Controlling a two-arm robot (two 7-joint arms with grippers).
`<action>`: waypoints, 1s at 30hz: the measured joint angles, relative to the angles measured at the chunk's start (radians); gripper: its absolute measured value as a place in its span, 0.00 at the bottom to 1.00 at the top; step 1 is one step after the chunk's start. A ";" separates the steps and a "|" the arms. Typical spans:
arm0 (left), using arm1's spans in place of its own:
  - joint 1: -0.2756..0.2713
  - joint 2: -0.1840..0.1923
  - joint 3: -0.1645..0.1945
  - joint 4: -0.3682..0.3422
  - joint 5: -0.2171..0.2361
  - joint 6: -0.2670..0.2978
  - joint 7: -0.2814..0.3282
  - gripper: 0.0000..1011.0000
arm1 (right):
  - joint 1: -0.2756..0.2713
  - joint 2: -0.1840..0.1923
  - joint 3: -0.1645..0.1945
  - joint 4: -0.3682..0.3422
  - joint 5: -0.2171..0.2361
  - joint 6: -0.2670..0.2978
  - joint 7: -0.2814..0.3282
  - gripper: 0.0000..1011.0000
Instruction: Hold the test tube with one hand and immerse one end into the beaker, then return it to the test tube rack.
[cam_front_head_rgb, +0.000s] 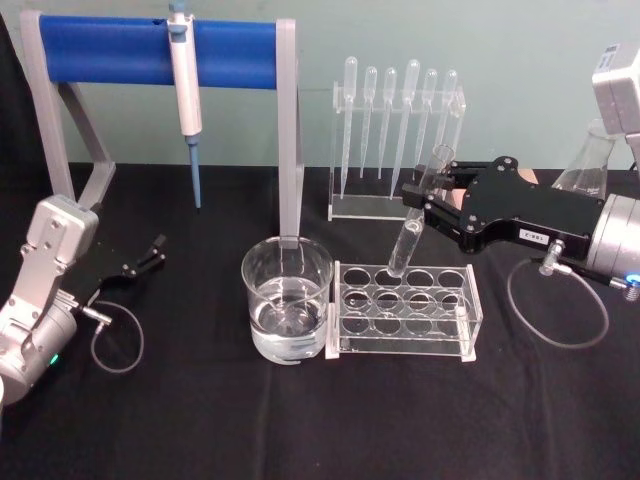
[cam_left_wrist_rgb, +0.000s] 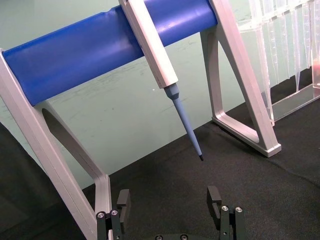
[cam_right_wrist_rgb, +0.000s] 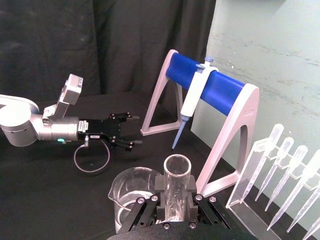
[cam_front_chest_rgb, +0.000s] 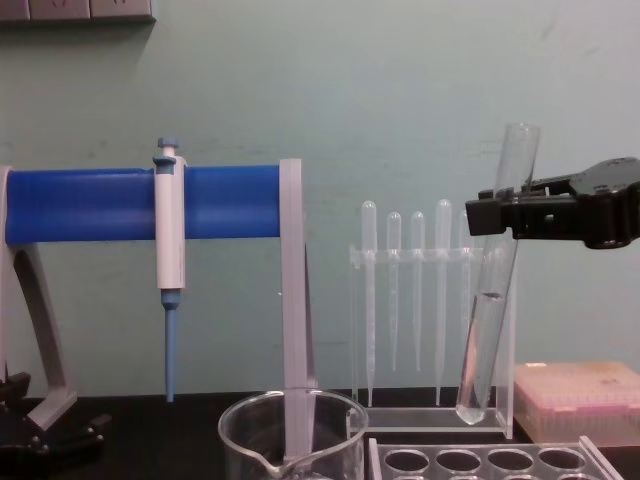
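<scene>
My right gripper (cam_front_head_rgb: 425, 200) is shut on the test tube (cam_front_head_rgb: 412, 232), a clear glass tube held near its open top and tilted. In the chest view the tube (cam_front_chest_rgb: 490, 330) hangs from the gripper (cam_front_chest_rgb: 500, 215) with its rounded end just above the clear tube rack (cam_front_chest_rgb: 480, 462). The right wrist view looks down on the tube's open rim (cam_right_wrist_rgb: 176, 172) between the fingers. The beaker (cam_front_head_rgb: 287, 300), partly filled with water, stands to the left of the rack (cam_front_head_rgb: 405, 312). My left gripper (cam_front_head_rgb: 150, 253) rests open and holds nothing at the left of the table.
A grey stand with a blue bar (cam_front_head_rgb: 150, 50) holds a micropipette (cam_front_head_rgb: 185, 75) behind the beaker. A clear stand of plastic pipettes (cam_front_head_rgb: 395, 130) is behind the rack. A glass flask (cam_front_head_rgb: 585, 165) stands at the far right and a pink box (cam_front_chest_rgb: 575, 400) at the right.
</scene>
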 joint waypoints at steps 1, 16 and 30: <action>0.000 0.000 0.000 0.000 0.000 0.000 0.000 0.99 | 0.000 0.000 0.000 0.000 0.000 0.000 0.000 0.23; 0.000 0.000 0.000 0.000 0.000 0.000 0.000 0.99 | 0.000 0.000 0.000 0.000 0.000 0.000 0.000 0.23; 0.000 0.000 0.000 0.000 0.000 0.000 0.000 0.99 | 0.000 0.000 0.000 0.000 0.000 0.000 0.000 0.23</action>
